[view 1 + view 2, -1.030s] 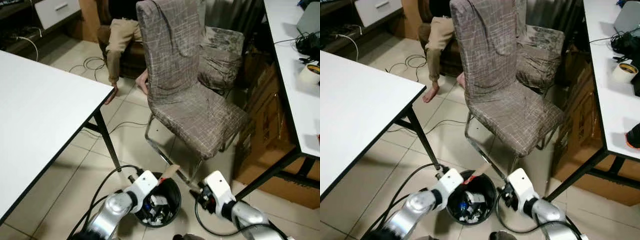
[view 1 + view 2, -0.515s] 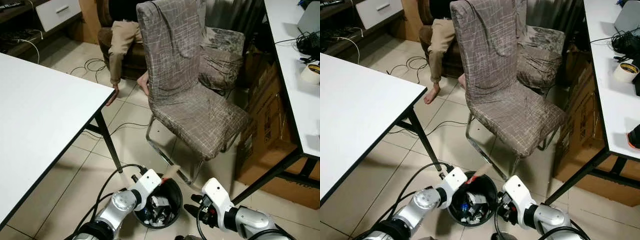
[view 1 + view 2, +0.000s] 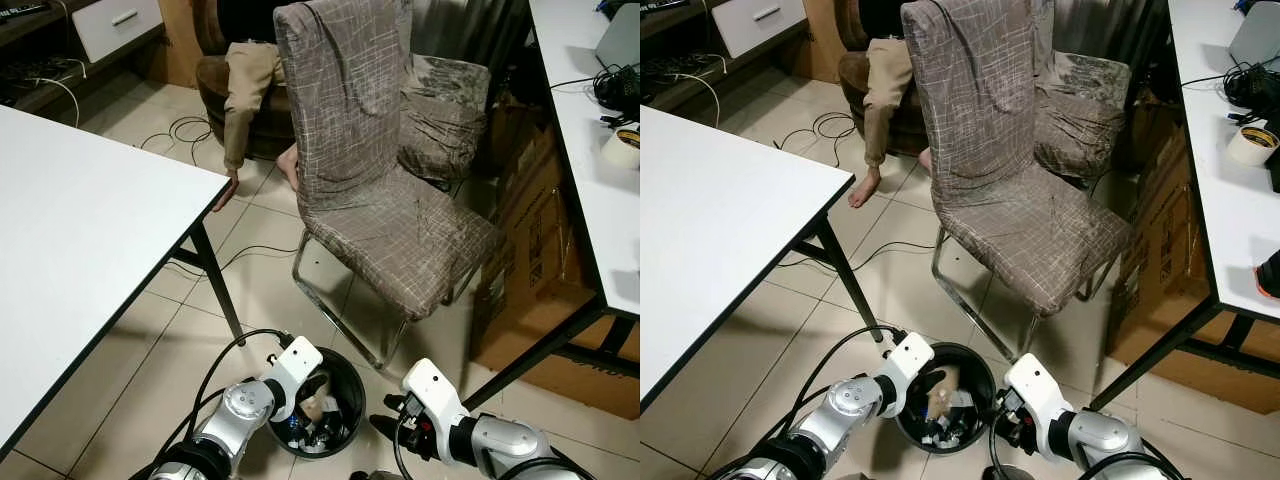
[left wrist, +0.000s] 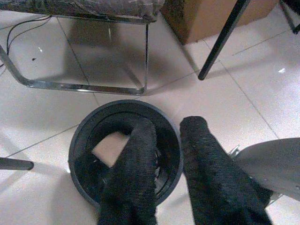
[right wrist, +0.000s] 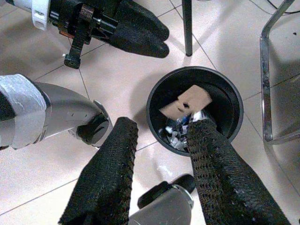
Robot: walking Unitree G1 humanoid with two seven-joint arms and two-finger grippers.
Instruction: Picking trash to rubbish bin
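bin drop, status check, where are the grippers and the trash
Left gripper open at the bin rim, holding nothing. Right gripper open beside the bin. Cardboard scrap lies in the bin on other trash. Chair legs close behind; nothing blocking.

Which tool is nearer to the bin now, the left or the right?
Left. The left tool reaches over the rim of the bin, above the trash inside. The right tool stays beside the bin, just outside its rim.
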